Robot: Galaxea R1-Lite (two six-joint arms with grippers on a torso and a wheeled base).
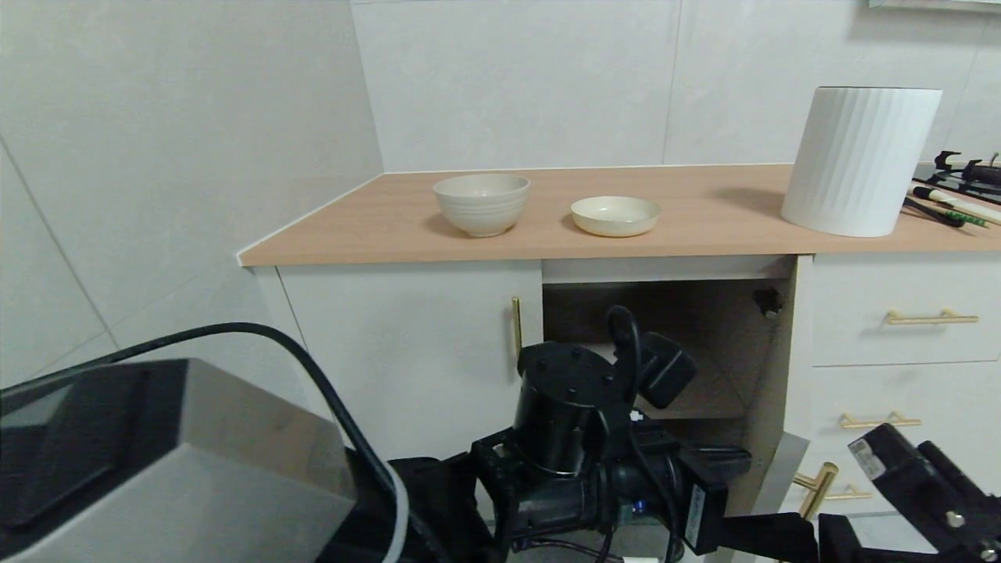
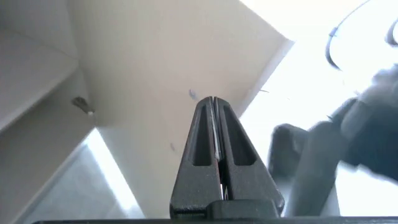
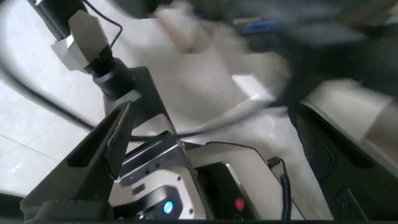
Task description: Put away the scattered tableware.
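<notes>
A cream bowl [image 1: 481, 203] stands on the wooden countertop [image 1: 704, 227], and a shallow cream dish [image 1: 615, 215] sits just to its right. Both are apart from my arms. My left arm [image 1: 579, 422] is low in front of the open cabinet bay [image 1: 665, 344] under the counter. In the left wrist view my left gripper [image 2: 213, 109] is shut on nothing and points at a pale panel. My right gripper [image 3: 211, 115] is open and empty, with both dark fingers [image 3: 93, 155] showing. My right arm [image 1: 923, 485] sits at the lower right.
A tall white ribbed container [image 1: 860, 160] stands on the counter at the right, with chopsticks and utensils [image 1: 950, 203] beyond it. The left cabinet door [image 1: 407, 352] is closed. Drawers [image 1: 907, 313] with gold handles are at the right. Tiled walls close the left and back.
</notes>
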